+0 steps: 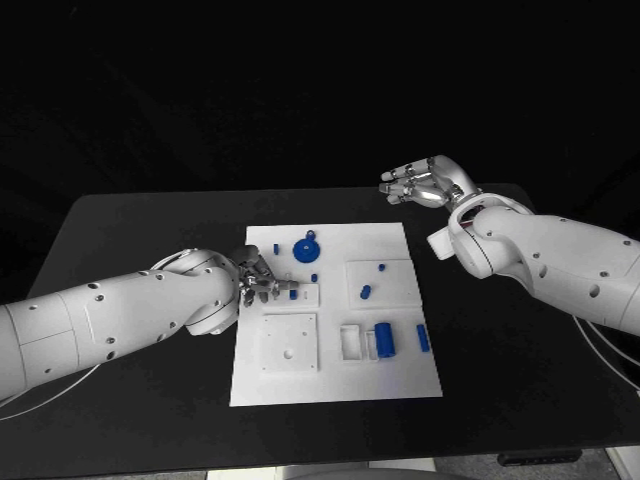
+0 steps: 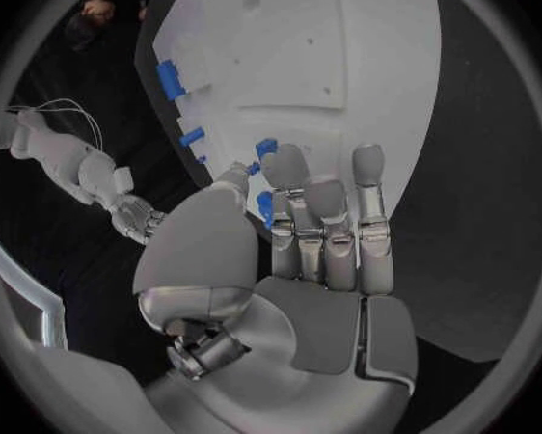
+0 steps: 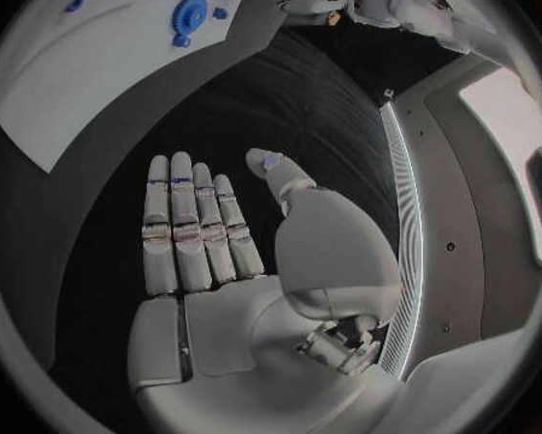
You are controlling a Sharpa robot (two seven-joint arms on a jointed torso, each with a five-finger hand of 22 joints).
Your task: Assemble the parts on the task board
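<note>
the left robot hand moves over a small blue peg at the white task board's left edge; the right robot hand hovers spread and empty off-board. the blue gear looks seated, other blue pieces lie loose: early stage.

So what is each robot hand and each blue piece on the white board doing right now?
Left silver hand: fingertips above a small blue part at the white task board.
Right silver hand: holds nothing, off the board.
Blue gear: flat on board.
Blue cylinder: lying in its slot.
</note>
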